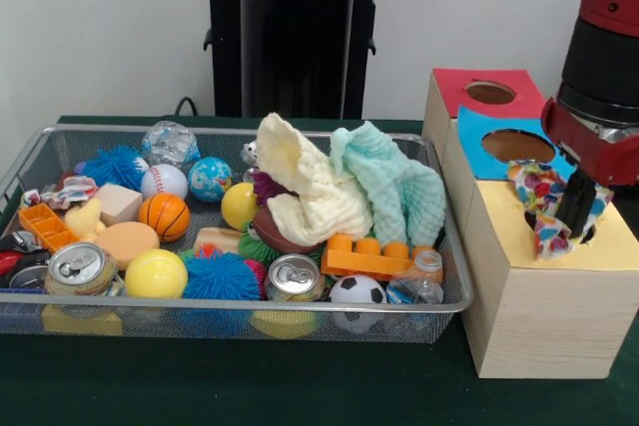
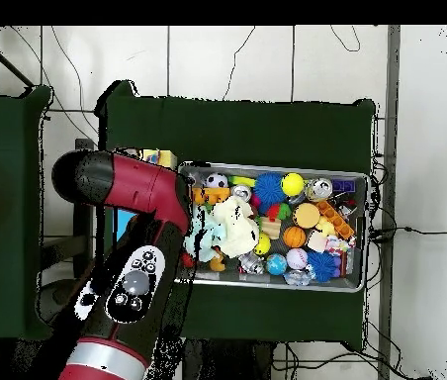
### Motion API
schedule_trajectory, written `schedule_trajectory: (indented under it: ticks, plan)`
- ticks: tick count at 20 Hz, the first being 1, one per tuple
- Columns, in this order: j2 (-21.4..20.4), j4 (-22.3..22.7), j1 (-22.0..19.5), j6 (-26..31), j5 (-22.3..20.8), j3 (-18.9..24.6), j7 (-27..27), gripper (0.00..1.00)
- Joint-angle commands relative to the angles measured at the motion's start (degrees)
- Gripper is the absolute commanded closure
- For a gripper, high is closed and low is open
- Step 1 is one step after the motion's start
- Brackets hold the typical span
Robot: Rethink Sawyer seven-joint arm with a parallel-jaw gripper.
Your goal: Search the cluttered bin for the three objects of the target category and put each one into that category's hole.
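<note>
Nearest you, the wooden box [image 1: 544, 296] on the worktop [image 1: 300, 386]; over its yellow hole, the fingers [image 1: 569, 209] clench a patterned cloth [image 1: 534, 192].

Two drink cans [image 1: 82, 266] in the bin's near row, two yellow balls [image 1: 156, 273], two spiky blue balls [image 1: 221, 276]. Two cloths [image 1: 310, 187] heaped mid-bin; one orange brick [image 1: 366, 257], one soccer ball [image 1: 356, 290].

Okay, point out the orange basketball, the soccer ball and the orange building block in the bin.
orange basketball [image 1: 164, 215]: front view, middle of the ball.
soccer ball [image 1: 357, 289]: front view, its upper face behind the mesh rim.
orange building block [image 1: 367, 258]: front view, its long side below the studs.
</note>
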Motion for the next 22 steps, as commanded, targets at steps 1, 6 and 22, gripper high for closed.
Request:
schedule_trajectory:
  ticks: [1,6,22]
  plan:
    - [1.2,9.9,1.2,12.1,-1.6,1.9,14.3,1.0]
    - [1.5,12.2,2.5,10.9,-1.1,1.3,14.5,1.0]
    - [7.5,13.9,-1.2,-12.9,4.1,8.5,9.4,1.0]
